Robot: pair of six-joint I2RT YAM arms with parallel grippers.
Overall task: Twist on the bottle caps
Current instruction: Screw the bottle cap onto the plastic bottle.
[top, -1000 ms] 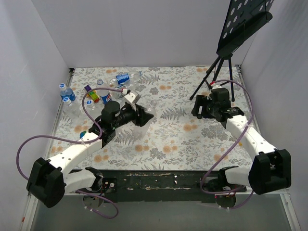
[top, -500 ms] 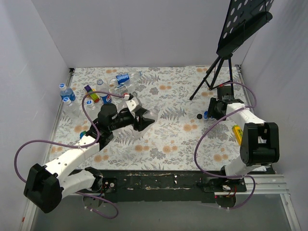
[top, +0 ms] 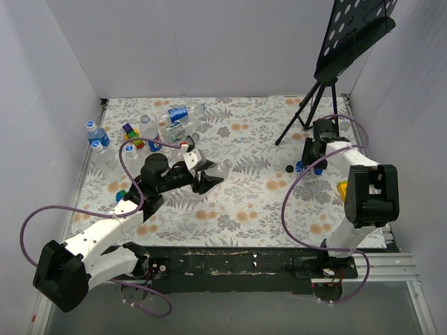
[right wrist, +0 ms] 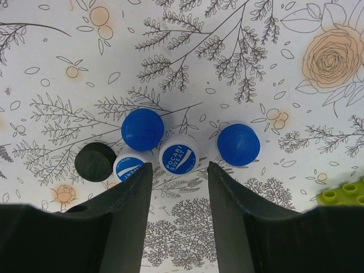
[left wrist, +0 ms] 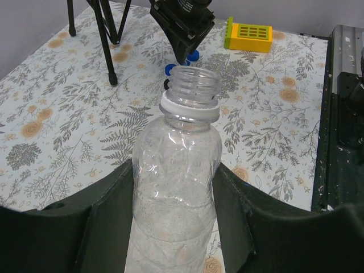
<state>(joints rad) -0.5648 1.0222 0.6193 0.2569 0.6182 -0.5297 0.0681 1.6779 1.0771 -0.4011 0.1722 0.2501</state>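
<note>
The right gripper [right wrist: 180, 170] stands released, its jaws apart on either side of a white-topped cap [right wrist: 178, 154] without touching it. A second ago they gaped wider, and the arm has since folded up close to the foot of the tripod stand [top: 307, 115]. The left gripper [left wrist: 173, 173], well left of the stand, stays clenched on an uncapped bottle [left wrist: 182, 131]. Only the right wrist view separates the bottle caps [right wrist: 142, 129]: two blue, two white-topped, plus one black cap [right wrist: 95, 161]. The left wrist view alone shows the whole yellow block [left wrist: 250, 34].
</note>
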